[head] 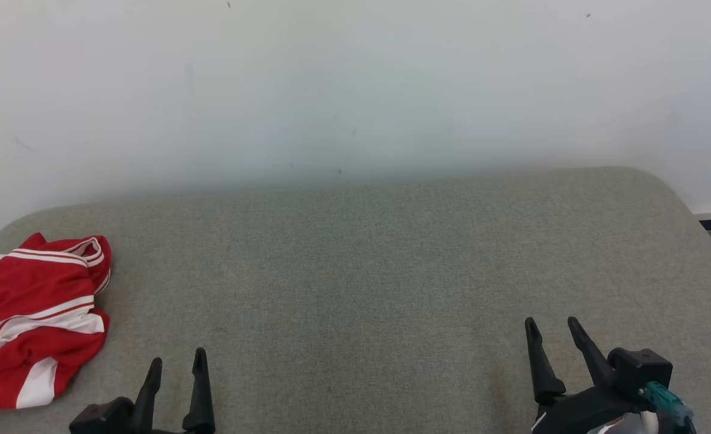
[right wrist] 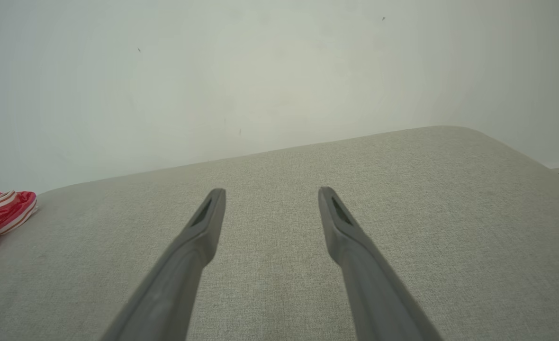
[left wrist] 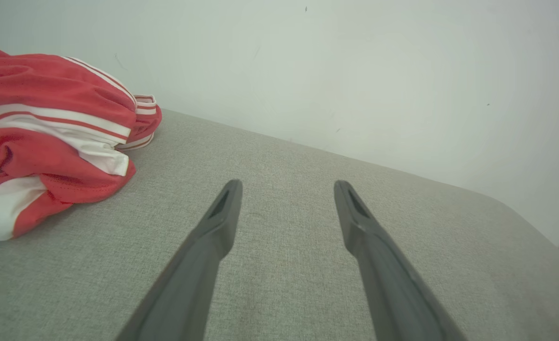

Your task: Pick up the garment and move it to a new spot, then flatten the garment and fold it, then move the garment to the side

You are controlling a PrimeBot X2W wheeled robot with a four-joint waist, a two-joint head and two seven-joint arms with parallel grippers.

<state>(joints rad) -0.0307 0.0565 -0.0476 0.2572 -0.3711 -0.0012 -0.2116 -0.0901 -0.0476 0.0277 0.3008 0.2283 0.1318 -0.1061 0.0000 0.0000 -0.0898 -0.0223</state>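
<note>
Head view: seeing one red-and-white garment (head: pixel 30 319) lying crumpled at the left end of one grey cushion (head: pixel 355 271), plus two grippers. Getting its stripes up close from the left wrist, merely a far corner from the right wrist. Standing spread wide, gripping nothing, keeping apart from the garment: left gripper (head: pixel 178 355), right gripper (head: pixel 551 320).

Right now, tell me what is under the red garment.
The crumpled red and white garment lies on the grey cushion, near its left end. Grey fabric shows along the heap's visible edges. Whether anything sits beneath it cannot be seen; the folds cover that spot.
</note>
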